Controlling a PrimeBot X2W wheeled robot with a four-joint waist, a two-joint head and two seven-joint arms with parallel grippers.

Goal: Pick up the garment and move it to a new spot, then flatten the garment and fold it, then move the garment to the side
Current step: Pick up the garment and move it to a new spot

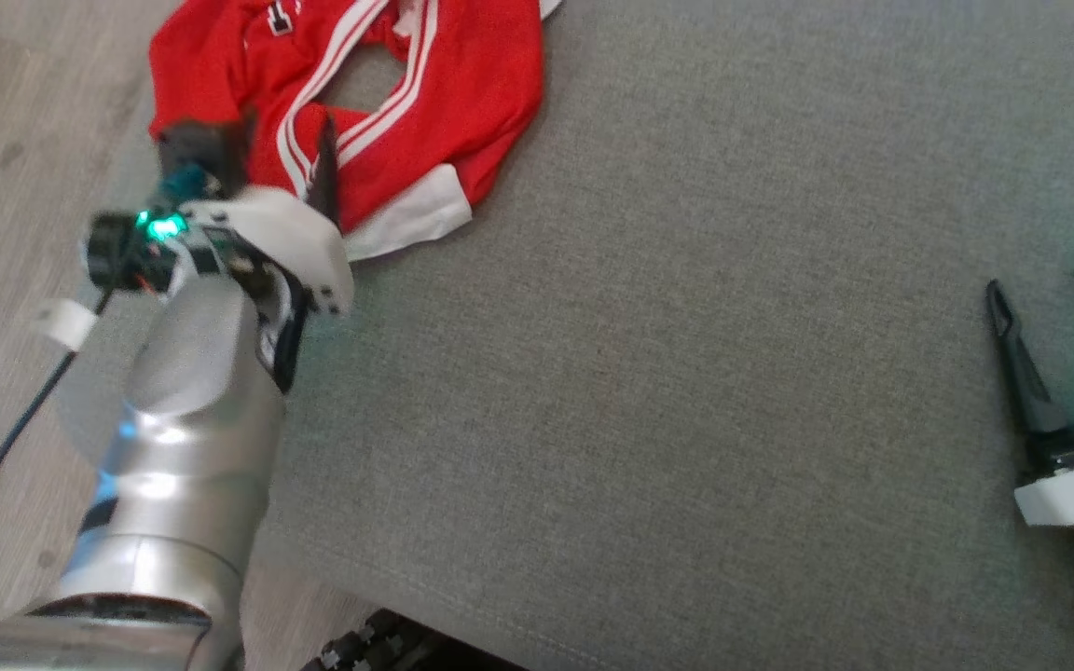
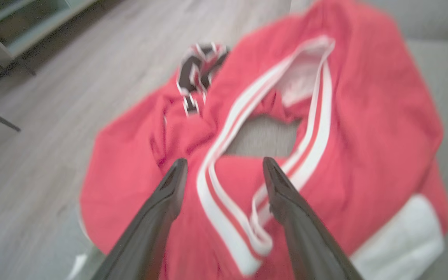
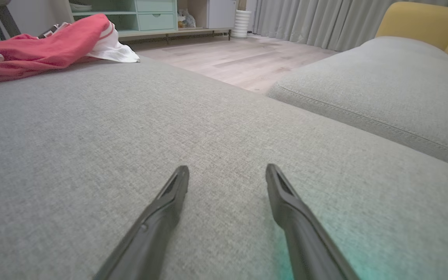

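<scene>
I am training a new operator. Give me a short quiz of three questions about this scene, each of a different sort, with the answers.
1. True or false: the left fingers are shut on the red garment.
2. The right fingers point over: A) the bare grey cushion; B) a wooden table; C) a folded towel.
3. Fill in: the garment's stripes are ____.
Key: 1 false, they stand open at the garment. 2 A. 3 white.
</scene>
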